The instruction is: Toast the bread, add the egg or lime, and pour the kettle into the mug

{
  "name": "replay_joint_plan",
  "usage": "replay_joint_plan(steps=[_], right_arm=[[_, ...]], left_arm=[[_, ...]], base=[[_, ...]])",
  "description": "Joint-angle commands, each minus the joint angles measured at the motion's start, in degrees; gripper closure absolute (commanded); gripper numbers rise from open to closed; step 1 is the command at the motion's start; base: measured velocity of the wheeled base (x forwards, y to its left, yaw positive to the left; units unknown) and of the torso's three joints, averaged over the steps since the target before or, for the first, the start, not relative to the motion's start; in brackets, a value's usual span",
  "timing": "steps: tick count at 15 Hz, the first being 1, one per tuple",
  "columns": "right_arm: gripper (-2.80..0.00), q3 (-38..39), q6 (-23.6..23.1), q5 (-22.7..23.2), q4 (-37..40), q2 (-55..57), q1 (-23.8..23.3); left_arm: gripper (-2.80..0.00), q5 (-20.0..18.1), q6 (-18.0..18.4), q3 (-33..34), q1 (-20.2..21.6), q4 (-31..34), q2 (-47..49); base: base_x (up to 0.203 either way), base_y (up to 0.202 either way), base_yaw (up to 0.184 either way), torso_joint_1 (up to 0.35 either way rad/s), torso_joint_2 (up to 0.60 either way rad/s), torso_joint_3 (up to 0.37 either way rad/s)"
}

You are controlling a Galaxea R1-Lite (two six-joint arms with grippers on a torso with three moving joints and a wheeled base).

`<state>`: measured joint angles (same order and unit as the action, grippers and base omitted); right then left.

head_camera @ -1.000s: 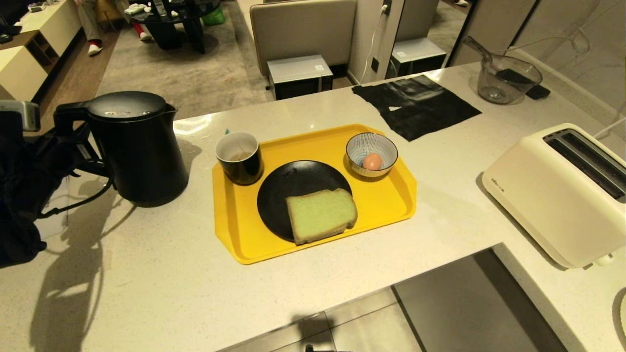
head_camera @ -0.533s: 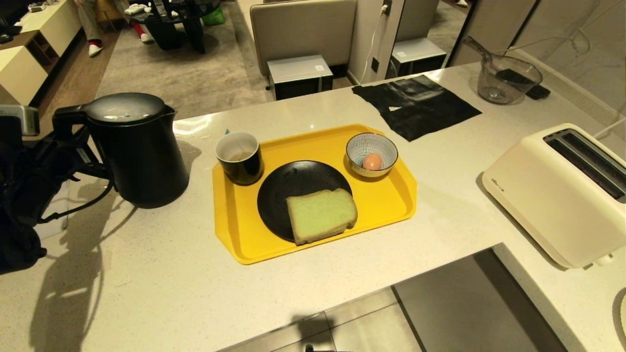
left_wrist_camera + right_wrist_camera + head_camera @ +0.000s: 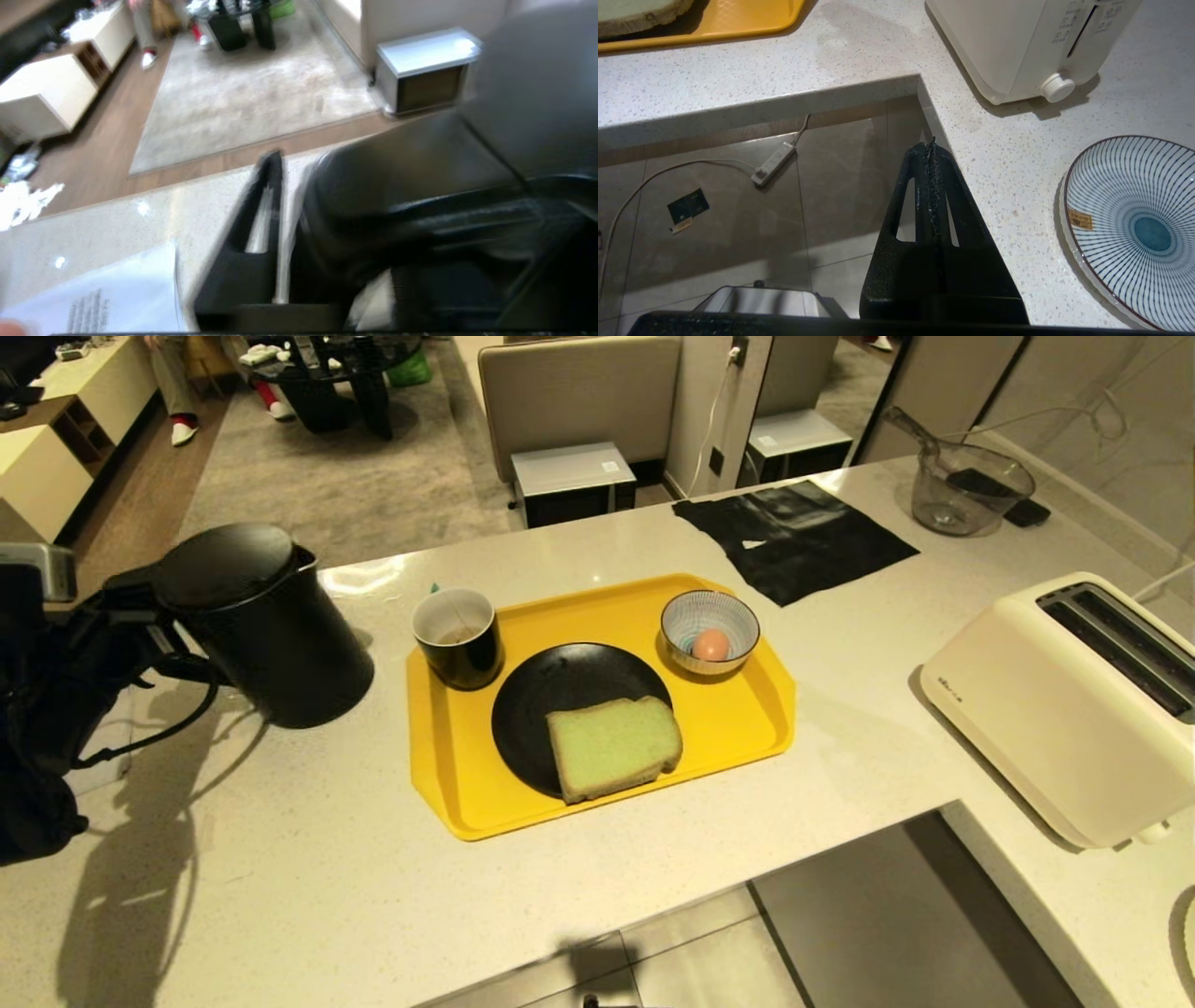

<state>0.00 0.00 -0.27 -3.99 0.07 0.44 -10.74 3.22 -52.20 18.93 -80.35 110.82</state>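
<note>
The black kettle [image 3: 266, 625] stands tilted on the counter left of the tray, its lid leaning toward my left arm. My left gripper [image 3: 149, 630] is at its handle. In the left wrist view one finger [image 3: 261, 205] stands apart from the handle [image 3: 373, 200] with a strip of counter between them; the other finger is hidden. The mug [image 3: 457, 637] sits on the yellow tray [image 3: 738, 728]. The bread [image 3: 613, 747] lies on a black plate [image 3: 551, 691]. The egg [image 3: 710, 644] rests in a striped bowl [image 3: 681, 616]. My right gripper [image 3: 930, 144] is shut and empty, parked over the counter's inner corner.
A cream toaster [image 3: 1074, 709] stands at the right. A black cloth [image 3: 794, 537] and a glass jug [image 3: 966, 485] lie at the back. A blue-striped plate [image 3: 1134, 228] sits near the right gripper. A paper sheet [image 3: 93, 298] lies by the kettle.
The kettle stood upright before; now it leans with its top toward the left arm and its base shifted slightly right. The rest has not moved.
</note>
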Motion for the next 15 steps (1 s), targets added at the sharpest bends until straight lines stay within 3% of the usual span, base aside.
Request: replay_joint_plan(steps=[1,5,15], right_arm=[[0.00,1.58,0.00,0.00,-0.06,0.01,0.00],[0.00,1.58,0.00,0.00,-0.06,0.01,0.00],[0.00,1.58,0.00,0.00,-0.06,0.01,0.00]], left_arm=[[-2.80,-0.79,0.03,0.25,-0.04,-0.59,-0.16],[-2.80,-1.12,0.20,2.49,-0.12,-1.65,-0.79],[-2.80,-1.08,0.54,17.21,-1.94,-4.55,-8.21]], base=[[0.000,0.000,0.000,0.000,0.00,0.000],[0.000,0.000,0.000,0.000,0.00,0.000],[0.000,0.000,0.000,0.000,0.00,0.000]])
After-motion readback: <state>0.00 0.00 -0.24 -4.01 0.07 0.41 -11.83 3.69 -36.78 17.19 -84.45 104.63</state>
